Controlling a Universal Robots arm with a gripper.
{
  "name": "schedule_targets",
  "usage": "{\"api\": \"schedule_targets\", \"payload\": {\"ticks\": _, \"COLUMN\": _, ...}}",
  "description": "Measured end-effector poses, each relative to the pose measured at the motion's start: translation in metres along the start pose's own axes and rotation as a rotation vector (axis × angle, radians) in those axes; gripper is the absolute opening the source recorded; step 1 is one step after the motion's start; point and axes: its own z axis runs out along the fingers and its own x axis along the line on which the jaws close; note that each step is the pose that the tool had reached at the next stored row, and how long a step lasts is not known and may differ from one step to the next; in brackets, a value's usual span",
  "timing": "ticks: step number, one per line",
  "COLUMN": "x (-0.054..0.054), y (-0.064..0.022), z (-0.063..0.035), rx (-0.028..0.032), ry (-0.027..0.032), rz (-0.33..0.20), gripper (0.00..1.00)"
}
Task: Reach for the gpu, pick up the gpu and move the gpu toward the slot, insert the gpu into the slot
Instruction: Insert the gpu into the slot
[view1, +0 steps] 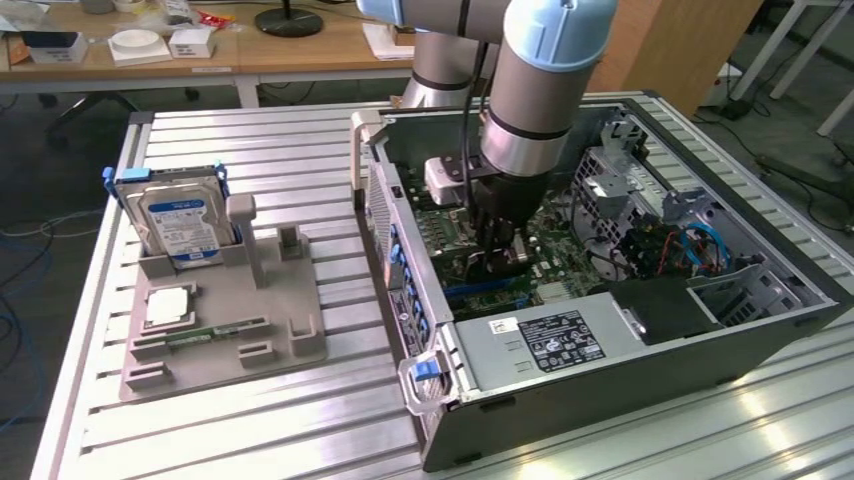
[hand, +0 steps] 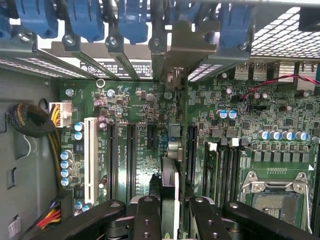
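The open case (view1: 627, 410) lies on its side on the slatted table (view1: 267, 430), and the arm reaches down into it; the gripper (view1: 497, 255) is low over the motherboard (hand: 135, 100). In the wrist view its black fingers (hand: 147, 217) are clamped on either side of the gpu (hand: 169, 185), which is seen edge-on, running away from the gripper toward the case's rear wall. The card stands along a black slot (hand: 191, 150); whether it is seated I cannot tell.

The case also holds a labelled power supply (view1: 547, 340) near its front and blue cables (view1: 701, 245) on the exterior view's right.

Well apart, on the exterior view's left, a grey holder (view1: 267, 310) sits on the table; a hard drive (view1: 180, 225) stands upright in its rear pocket; a flat square chip (view1: 167, 305) lies in a recess; a memory stick (view1: 214, 330) stands on its long edge just beside it.
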Motion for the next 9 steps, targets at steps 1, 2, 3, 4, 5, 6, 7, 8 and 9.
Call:
{"api": "schedule_targets", "payload": {"ticks": 1, "x": 0.0000, "y": 0.0002, "z": 0.0001, "rx": 0.0000, "ry": 0.0000, "rz": 0.000, "gripper": 0.27}}
{"api": "schedule_targets", "payload": {"ticks": 2, "x": 0.0000, "y": 0.0004, "z": 0.0002, "rx": -0.0001, "ry": 0.0002, "rz": 0.000, "gripper": 0.27}}
{"api": "schedule_targets", "payload": {"ticks": 3, "x": 0.0000, "y": 0.0004, "z": 0.0002, "rx": -0.0002, "ry": 0.0002, "rz": 0.000, "gripper": 0.27}}
{"api": "schedule_targets", "payload": {"ticks": 4, "x": 0.0000, "y": 0.0005, "z": 0.0002, "rx": -0.0002, "ry": 0.0003, "rz": 0.000, "gripper": 0.27}}
{"api": "schedule_targets", "payload": {"ticks": 5, "x": 0.0000, "y": 0.0005, "z": 0.0003, "rx": -0.0002, "ry": 0.0002, "rz": 0.000, "gripper": 0.27}}
{"api": "schedule_targets", "payload": {"ticks": 6, "x": 0.0000, "y": 0.0006, "z": 0.0003, "rx": -0.0002, "ry": 0.0002, "rz": 0.000, "gripper": 0.27}}
{"api": "schedule_targets", "payload": {"ticks": 7, "x": 0.0000, "y": 0.0006, "z": 0.0003, "rx": -0.0001, "ry": 0.0001, "rz": 0.000, "gripper": 0.27}}
{"api": "schedule_targets", "payload": {"ticks": 8, "x": 0.0000, "y": 0.0005, "z": 0.0003, "rx": -0.0001, "ry": 0.0001, "rz": 0.000, "gripper": 0.27}}
{"api": "schedule_targets", "payload": {"ticks": 9, "x": 0.0000, "y": 0.0005, "z": 0.0004, "rx": -0.0001, "ry": 0.0000, "rz": 0.000, "gripper": 0.27}}
